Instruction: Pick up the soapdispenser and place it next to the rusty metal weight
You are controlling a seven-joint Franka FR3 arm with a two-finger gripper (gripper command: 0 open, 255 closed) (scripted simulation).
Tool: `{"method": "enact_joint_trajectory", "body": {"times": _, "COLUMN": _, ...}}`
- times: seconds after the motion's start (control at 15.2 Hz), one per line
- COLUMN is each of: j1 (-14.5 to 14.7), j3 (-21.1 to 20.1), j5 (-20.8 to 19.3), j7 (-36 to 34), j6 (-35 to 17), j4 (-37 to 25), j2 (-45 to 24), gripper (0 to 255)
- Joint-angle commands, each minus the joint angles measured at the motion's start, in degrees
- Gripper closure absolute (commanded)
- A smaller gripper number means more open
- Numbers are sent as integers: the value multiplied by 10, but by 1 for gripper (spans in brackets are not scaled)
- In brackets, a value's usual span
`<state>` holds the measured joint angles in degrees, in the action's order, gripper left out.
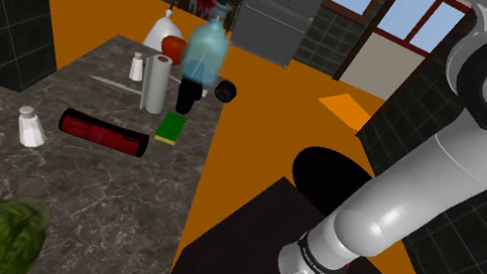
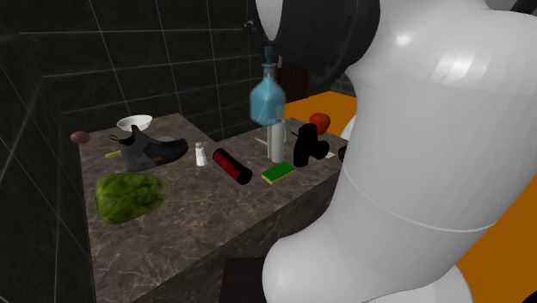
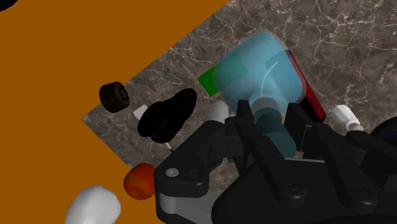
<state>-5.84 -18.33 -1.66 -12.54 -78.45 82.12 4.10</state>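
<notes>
While the hand (image 3: 272,122) clasps its neck, the soapdispenser (image 3: 257,73) hangs aloft.

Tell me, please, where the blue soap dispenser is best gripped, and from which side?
Probably by the narrow neck, from above. The soap dispenser has a wide, rounded body that looks too broad for the jaws, while the neck is slim; the gripper is shut on it there now, the bottle hanging upright.
</notes>
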Motion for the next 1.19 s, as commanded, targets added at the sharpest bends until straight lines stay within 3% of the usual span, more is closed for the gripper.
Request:
{"method": "enact_joint_trajectory", "body": {"times": 0.0, "j1": -12, "j3": 14, "j5": -4, "j7": 27, "j6": -2, "j4": -10, "j2": -11, "gripper": 255}}
{"method": "enact_joint_trajectory", "body": {"times": 0.53, "j1": -57, "j3": 60, "j5": -21, "j7": 123, "j6": 9, "j4": -95, "j2": -83, "gripper": 255}}
{"method": "enact_joint_trajectory", "body": {"times": 0.99, "j1": -93, "j3": 89, "j5": -36, "j7": 197, "j6": 45, "j4": -236, "j2": -186, "gripper": 255}}
{"method": "enact_joint_trajectory", "body": {"times": 1.12, "j1": -96, "j3": 89, "j5": -33, "j7": 197, "j6": 20, "j4": -196, "j2": -170, "gripper": 255}}
